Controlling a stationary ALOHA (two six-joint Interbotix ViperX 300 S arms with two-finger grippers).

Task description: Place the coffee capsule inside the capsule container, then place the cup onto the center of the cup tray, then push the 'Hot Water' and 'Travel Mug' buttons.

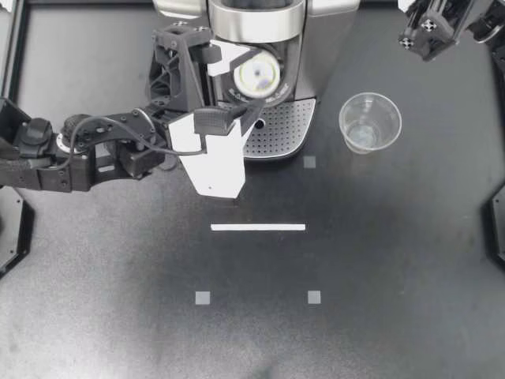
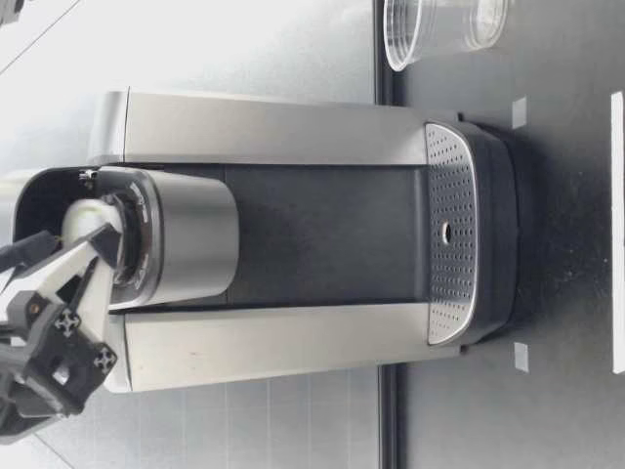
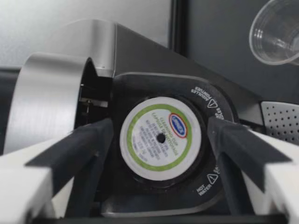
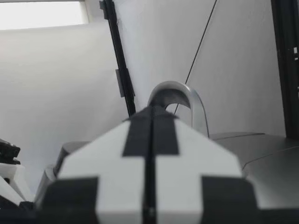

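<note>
The coffee capsule (image 1: pixel 257 75), white-lidded with a green ring, sits in the machine's open capsule container (image 1: pixel 272 59). My left gripper (image 1: pixel 241 79) hangs over it, open, its dark fingers standing apart on either side of the capsule (image 3: pixel 161 137) with a gap at each. The low view shows the capsule (image 2: pixel 86 220) in the raised holder with my left gripper (image 2: pixel 59 293) beside it. The clear plastic cup (image 1: pixel 369 122) stands upright on the table, right of the perforated cup tray (image 1: pixel 276 130). My right gripper (image 1: pixel 412 39) is shut on nothing at the far right corner.
The silver and black coffee machine (image 1: pixel 316 47) fills the back middle, its lid handle (image 4: pixel 175 100) raised. A white tape strip (image 1: pixel 258 227) and small grey squares (image 1: pixel 203 298) mark the black table in front. The cup (image 2: pixel 444 27) stands beside the machine.
</note>
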